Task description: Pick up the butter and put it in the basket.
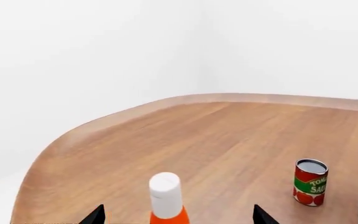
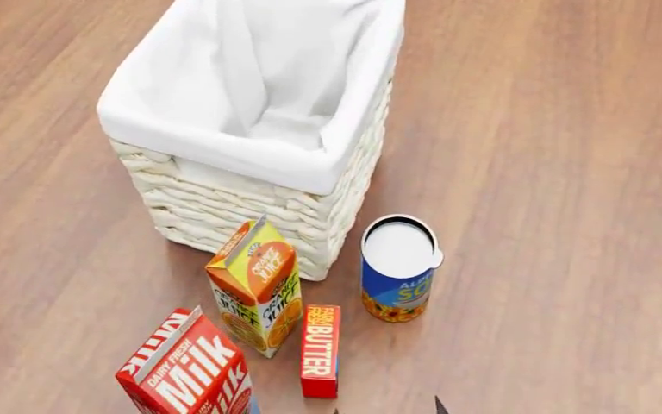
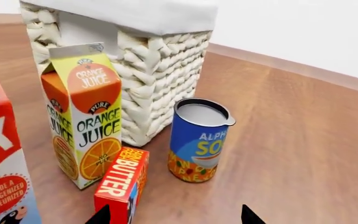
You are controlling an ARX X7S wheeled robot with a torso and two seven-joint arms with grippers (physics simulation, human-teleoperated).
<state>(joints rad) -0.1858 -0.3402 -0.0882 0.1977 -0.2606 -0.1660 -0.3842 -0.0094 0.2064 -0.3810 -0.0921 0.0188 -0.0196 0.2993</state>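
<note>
The butter is a slim red box with white lettering. It lies flat on the wooden table, just in front of the orange juice carton. In the right wrist view the butter is close ahead, its red side facing the gap between the jaws. My right gripper is open and empty, one fingertip right by the butter's near end. The white wicker basket with its cloth liner stands behind the cartons and also shows in the right wrist view. My left gripper is open, off to the left.
A red milk carton stands left of the butter, and a blue soup can stands to its right. An orange bottle with a white cap stands just beyond the left gripper's jaws, with a tomato sauce can near it. The table's rounded edge lies beyond.
</note>
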